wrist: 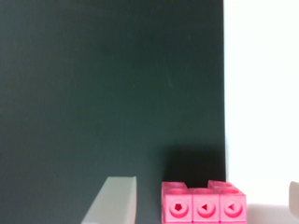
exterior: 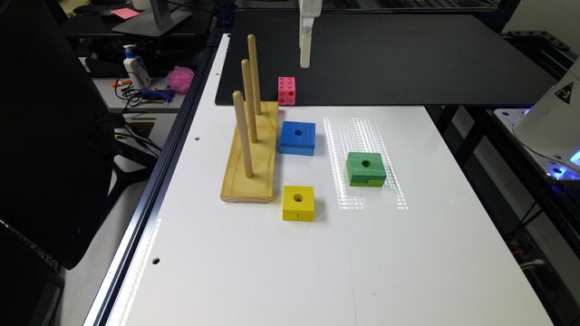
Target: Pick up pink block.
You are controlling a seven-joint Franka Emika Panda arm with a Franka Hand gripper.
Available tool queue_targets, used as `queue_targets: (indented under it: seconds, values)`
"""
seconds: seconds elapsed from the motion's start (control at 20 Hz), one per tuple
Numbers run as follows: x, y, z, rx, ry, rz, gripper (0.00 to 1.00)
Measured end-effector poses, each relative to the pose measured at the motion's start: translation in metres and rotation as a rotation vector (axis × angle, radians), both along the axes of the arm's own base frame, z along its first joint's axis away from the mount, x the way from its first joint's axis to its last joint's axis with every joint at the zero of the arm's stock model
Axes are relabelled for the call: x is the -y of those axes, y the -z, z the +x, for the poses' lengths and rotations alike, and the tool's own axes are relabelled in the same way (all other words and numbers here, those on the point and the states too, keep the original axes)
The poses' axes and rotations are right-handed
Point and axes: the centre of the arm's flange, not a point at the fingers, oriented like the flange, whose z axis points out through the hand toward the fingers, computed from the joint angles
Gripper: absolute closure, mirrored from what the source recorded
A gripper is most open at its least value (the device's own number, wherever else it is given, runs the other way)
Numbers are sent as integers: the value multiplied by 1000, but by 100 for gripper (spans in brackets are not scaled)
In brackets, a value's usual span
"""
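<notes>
Claw [exterior: 305, 56]: seen in the exterior view hanging above the black mat, well clear of the surface and slightly toward the exterior view's right of the pink block. In the wrist view two pale fingers [wrist: 114, 200] are seen spread wide apart, with nothing gripped.
Pink block [exterior: 286, 90]: observed at the near edge of the black mat, where the mat meets the white tabletop. In the wrist view the block [wrist: 203, 205] is seen between the two fingers, touching neither; three joined cubes with small holes are shown on its face.
Black mat [exterior: 385, 59]: laid over the far part of the tabletop.
Tabletop [exterior: 317, 262]: white and glossy, with a patch of reflected light beside the green block.
Peg board [exterior: 253, 158]: a wooden base carrying three upright dowels, just beside the pink block on the exterior view's left.
Blue block [exterior: 297, 138]: single-holed, flat on the tabletop, near the pink block and beside the peg board.
Green block [exterior: 366, 169]: single-holed, apart from the others toward the exterior view's right.
Yellow block [exterior: 298, 203]: single-holed, by the near end of the peg board.
</notes>
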Motion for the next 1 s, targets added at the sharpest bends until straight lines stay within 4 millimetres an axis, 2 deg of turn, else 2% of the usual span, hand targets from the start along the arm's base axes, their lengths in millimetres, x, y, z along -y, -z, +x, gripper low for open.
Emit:
queue_targets:
  seconds: [0.6,0.85,1.0]
  values:
    - [-10,0,10,23,-3,1,0]
    - [-10,38,12,26,-1,10,0]
    - [-10,45,13,31,0,11,0]
